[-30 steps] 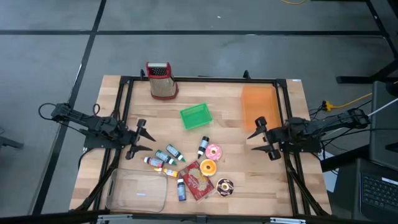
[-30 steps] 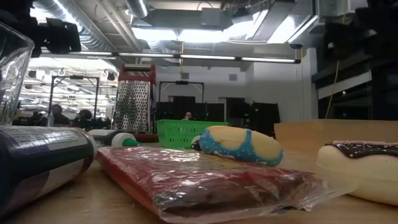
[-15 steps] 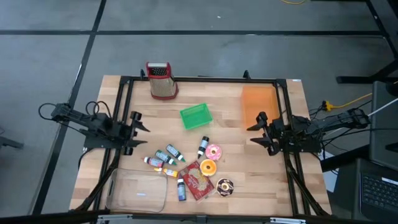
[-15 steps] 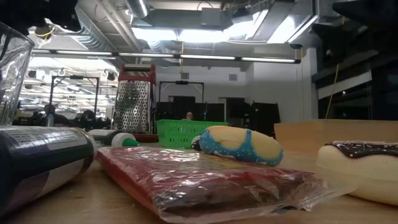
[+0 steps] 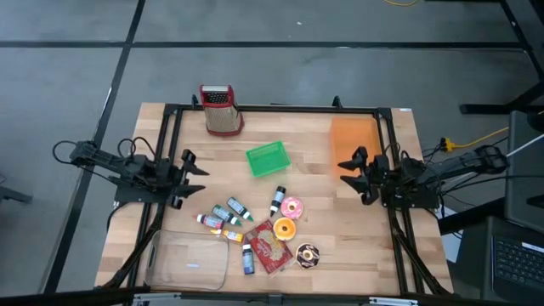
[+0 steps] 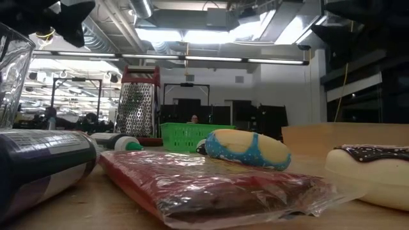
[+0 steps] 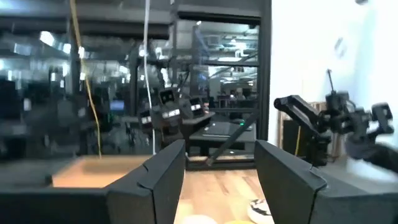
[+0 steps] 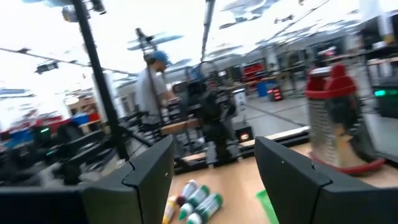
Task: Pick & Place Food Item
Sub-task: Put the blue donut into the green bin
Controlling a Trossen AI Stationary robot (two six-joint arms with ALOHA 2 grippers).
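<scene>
The food lies near the table's front middle: a pink donut (image 5: 291, 206), an orange donut (image 5: 284, 227), a chocolate-iced donut (image 5: 307, 254) and a red wrapped packet (image 5: 270, 246). All rest flat on the wood but the orange donut, which rests tilted on the packet's edge. The low view shows the packet (image 6: 211, 185), a blue-iced donut (image 6: 246, 148) and the chocolate-iced donut (image 6: 370, 172) up close. My left gripper (image 5: 192, 167) hovers open at the table's left side, well left of the food. My right gripper (image 5: 350, 170) hovers open at the right side. Nothing lies between the fingers in either wrist view (image 7: 217, 180) (image 8: 217, 177).
Several small bottles (image 5: 225, 214) lie left of the donuts, beside a clear container (image 5: 189, 262) at the front left. A green basket (image 5: 268, 158) sits mid-table, a box grater (image 5: 219, 110) at the far left, an orange board (image 5: 353, 143) at the far right. A person (image 8: 152, 87) stands beyond the table.
Both grippers have tipped up from slanting down at the table to about level, rolling as they turned and rising a little. In the high view their fingertips have swung toward the far edge. Both stay open; no object has moved.
</scene>
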